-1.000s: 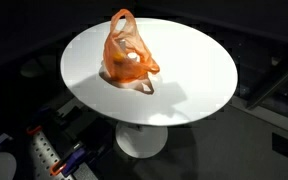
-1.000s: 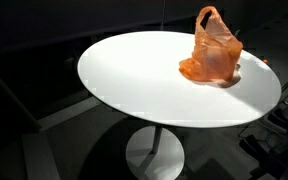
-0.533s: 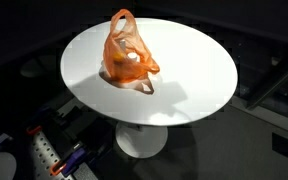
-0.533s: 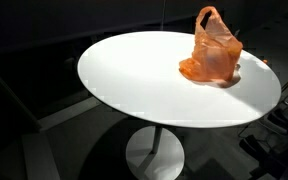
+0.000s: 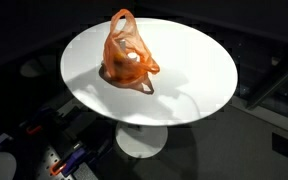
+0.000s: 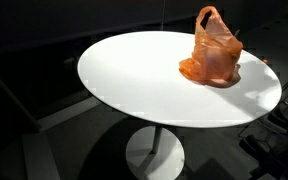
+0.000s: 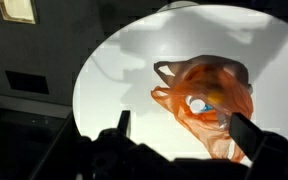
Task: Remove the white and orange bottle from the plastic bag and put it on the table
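The bottle [image 7: 196, 103] lies inside the orange plastic bag [image 7: 209, 100]. It shows only as a round white patch through the thin film, with a small blue spot just beside it. In the wrist view that round end faces the camera, but the body is lost in the crumpled plastic, so I cannot tell which way its long axis runs. In an exterior view it is only a pale blur [image 5: 129, 58] low in the bag.

The plastic bag [image 5: 127, 52] sits in a heap on the table, its looped handle standing upright at the top. The film is bunched and spreads out at the base, where it touches the tabletop. In both exterior views it sits a little off centre.

The gripper [image 7: 182, 117] hangs above the bag with its two dark fingers [image 7: 122, 122] spread wide, one to each side of the bag. They hold nothing and touch nothing.

The table [image 6: 144, 85] is round, white and glossy, and stands on a single white pedestal [image 6: 154, 152]. The room around it is dark. A small lit panel [image 7: 17, 10] glows in the upper corner of the wrist view.
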Motion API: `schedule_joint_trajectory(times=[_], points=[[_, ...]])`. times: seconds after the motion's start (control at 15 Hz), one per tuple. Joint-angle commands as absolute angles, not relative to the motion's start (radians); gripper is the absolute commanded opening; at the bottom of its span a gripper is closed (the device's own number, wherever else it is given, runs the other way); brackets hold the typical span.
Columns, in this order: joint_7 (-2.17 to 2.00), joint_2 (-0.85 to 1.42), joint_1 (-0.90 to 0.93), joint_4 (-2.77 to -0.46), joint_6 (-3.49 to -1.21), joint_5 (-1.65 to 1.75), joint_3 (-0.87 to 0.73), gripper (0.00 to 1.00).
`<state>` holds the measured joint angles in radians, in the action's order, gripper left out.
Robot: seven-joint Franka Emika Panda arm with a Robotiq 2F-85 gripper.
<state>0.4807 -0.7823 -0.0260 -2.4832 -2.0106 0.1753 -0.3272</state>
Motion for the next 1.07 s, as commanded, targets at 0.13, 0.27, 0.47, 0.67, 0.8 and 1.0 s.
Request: schedule_joint_trajectory(times=[0.13, 0.27, 0.47, 0.67, 0.8, 1.0], points=[[0.385, -0.565, -0.013, -2.325, -1.985, 0.111, -0.259, 1.0], [0.355, -0.499, -0.016, -2.28, -1.97, 0.088, -0.237, 1.0], [0.306, -0.408, -0.021, -2.214, -1.926, 0.047, -0.206, 1.0], [0.274, -0.338, -0.026, -2.159, -1.884, 0.018, -0.184, 1.0], [0.301, -0.368, -0.032, -2.209, -1.922, 0.026, -0.179, 1.0], [0.3, -0.349, -0.034, -2.203, -1.921, 0.026, -0.173, 1.0]])
